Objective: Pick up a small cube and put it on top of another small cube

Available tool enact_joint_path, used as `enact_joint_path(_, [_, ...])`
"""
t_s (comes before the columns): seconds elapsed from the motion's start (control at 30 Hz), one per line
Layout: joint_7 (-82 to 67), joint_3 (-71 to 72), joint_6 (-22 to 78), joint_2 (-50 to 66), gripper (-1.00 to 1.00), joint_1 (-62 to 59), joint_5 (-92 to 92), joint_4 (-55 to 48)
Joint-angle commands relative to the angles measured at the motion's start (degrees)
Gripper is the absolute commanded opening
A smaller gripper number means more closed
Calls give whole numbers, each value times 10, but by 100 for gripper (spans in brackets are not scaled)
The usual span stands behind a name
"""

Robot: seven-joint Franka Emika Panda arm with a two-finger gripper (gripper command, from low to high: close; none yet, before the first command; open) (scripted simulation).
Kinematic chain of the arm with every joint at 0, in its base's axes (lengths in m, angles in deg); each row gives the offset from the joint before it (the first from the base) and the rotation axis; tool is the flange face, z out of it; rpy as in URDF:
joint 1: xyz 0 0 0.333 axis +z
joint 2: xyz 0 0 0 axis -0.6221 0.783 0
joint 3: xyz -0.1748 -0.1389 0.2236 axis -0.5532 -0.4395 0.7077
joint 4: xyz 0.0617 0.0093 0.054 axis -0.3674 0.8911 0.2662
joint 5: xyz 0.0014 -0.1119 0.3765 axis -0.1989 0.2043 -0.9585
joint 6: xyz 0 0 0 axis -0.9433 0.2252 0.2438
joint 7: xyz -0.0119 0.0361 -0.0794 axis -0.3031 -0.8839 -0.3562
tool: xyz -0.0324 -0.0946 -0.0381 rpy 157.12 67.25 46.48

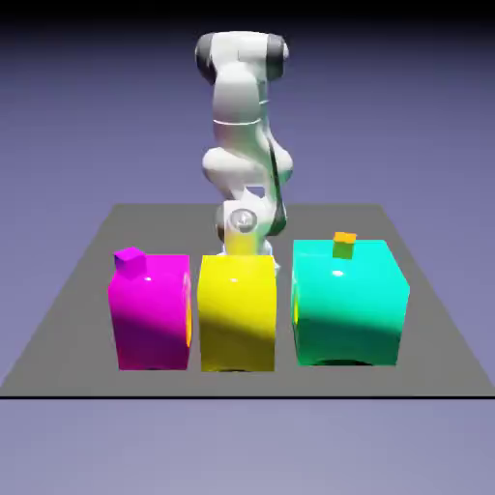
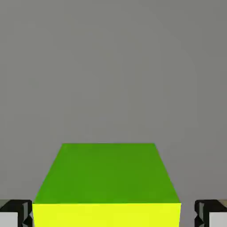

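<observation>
The small cube [image 2: 106, 177] fills the bottom middle of the hand view, showing a green face above a yellow one, and rests on the grey table. My gripper [image 2: 113, 217] straddles it. The left fingertip [image 2: 15, 215] is against the cube's side, while a narrow gap separates the right fingertip [image 2: 212, 215] from it. In the exterior view the hand [image 1: 242, 224] is lowered behind the big yellow block [image 1: 237, 311], which hides the fingers and the small cube. Another small cube [image 1: 129, 257], plain magenta, sits on the big magenta block [image 1: 150, 311] at the exterior view's left.
A big cyan block [image 1: 348, 302] stands at the exterior view's right with a tiny orange cube [image 1: 344, 244] on top. The three big blocks form a row near the front edge of the grey table [image 1: 87, 280].
</observation>
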Motion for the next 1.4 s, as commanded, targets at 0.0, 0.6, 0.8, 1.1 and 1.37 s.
enact_joint_path(0.0, [0,-21,19,-20,-100,21,0,1])
enact_joint_path(0.6, [-207,-374,310,-254,-100,176,-14,-25])
enact_joint_path(0.8, [-356,-477,386,-280,-100,147,-24,-56])
enact_joint_path(1.1, [-573,-514,519,-276,-100,153,5,-240])
enact_joint_path(1.37, [-660,-455,587,-247,-100,186,46,-406])
